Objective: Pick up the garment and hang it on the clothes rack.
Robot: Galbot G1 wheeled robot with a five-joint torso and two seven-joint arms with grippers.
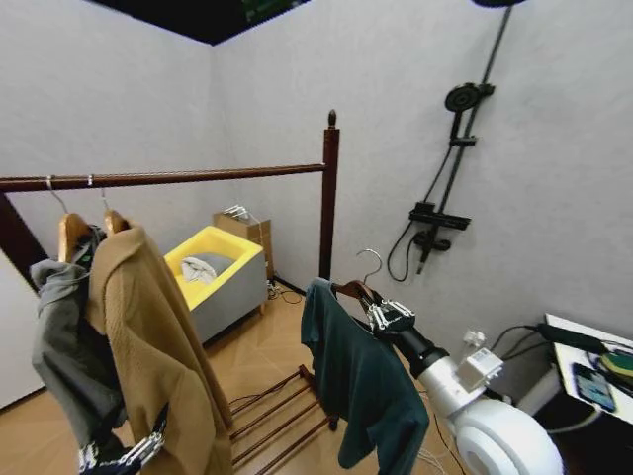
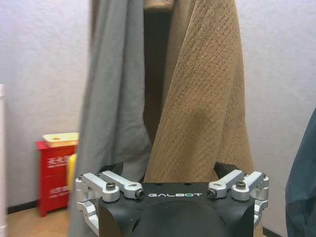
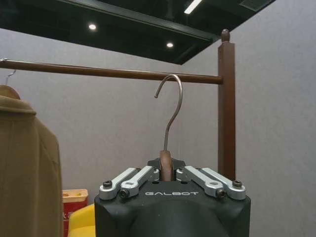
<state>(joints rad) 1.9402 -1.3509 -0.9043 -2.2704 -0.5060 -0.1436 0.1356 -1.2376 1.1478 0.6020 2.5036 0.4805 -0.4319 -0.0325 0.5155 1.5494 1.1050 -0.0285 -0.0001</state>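
The right tool (image 3: 167, 173) is closed on the neck of the wooden hanger (image 3: 166, 165), just below the root of the metal hook (image 3: 170, 111). In the head view this tool (image 1: 388, 315) sits at about 5 o'clock from the picture centre, holding the garment (image 1: 358, 381) in the air. The garment hangs free below the hanger, beside the right post of the clothes rack (image 1: 329, 198) and above the slatted base. The hook is upright and lies below the horizontal bar (image 3: 113, 73); it is not yet on the bar.

Handling, as judged: the fabric is soft and limp and will swing and drape with any motion. The hanger is the only stiff part, so the hold belongs on its neck, as now. The load looks light. The hook is thin, and its open side must face the bar.

The left tool (image 2: 173, 190) is open and holds nothing. It waits low at about 7 o'clock in the head view (image 1: 124, 457), close against the tan coat (image 2: 207, 98) and the grey jacket (image 2: 111, 98), which hang on the bar's left part.
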